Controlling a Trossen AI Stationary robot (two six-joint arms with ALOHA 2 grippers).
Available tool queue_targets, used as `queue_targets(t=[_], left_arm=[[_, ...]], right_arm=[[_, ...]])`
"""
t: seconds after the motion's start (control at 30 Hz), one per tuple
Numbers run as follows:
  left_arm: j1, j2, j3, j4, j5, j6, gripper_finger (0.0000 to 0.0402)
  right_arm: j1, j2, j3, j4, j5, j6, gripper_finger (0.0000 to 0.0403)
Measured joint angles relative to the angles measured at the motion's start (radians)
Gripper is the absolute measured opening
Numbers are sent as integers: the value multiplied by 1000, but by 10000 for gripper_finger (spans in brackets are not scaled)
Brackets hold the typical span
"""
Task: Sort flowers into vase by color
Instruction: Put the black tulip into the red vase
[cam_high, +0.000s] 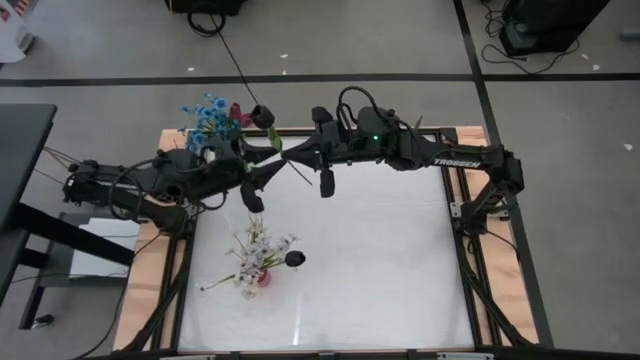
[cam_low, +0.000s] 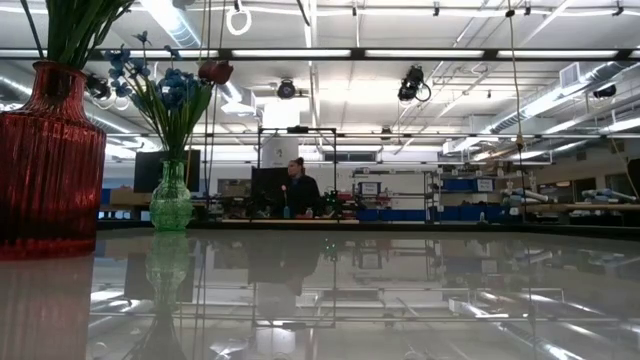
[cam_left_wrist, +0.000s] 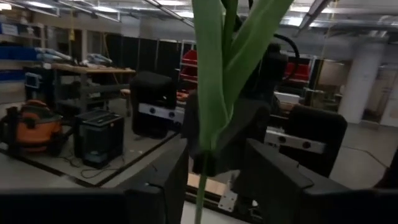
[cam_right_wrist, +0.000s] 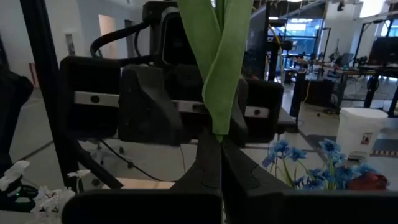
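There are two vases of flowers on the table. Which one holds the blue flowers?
The small green glass vase at the table's far left corner holds the blue flowers; the large red ribbed vase holds white ones.

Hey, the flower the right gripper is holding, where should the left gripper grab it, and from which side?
Take the stem close by the right gripper's pinch, at the narrow base of the leaves. The flower's stem already runs between the open left gripper's fingers, so closing straight on from opposite the right gripper looks best; the broad leaves would likely slip.
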Motion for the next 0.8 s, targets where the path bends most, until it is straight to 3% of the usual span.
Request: queue_targets(t=[0.4, 0.67, 0.8], left_arm=[[24, 15, 0, 60, 36, 9, 91], [24, 13, 0, 31, 36, 10, 20], [24, 12, 0, 30, 36, 14, 13]], right_arm=[[0, 0, 0, -42, -21, -26, 2], [0, 0, 0, -39, -18, -26, 5], [-3, 0, 0, -33, -15, -25, 8]])
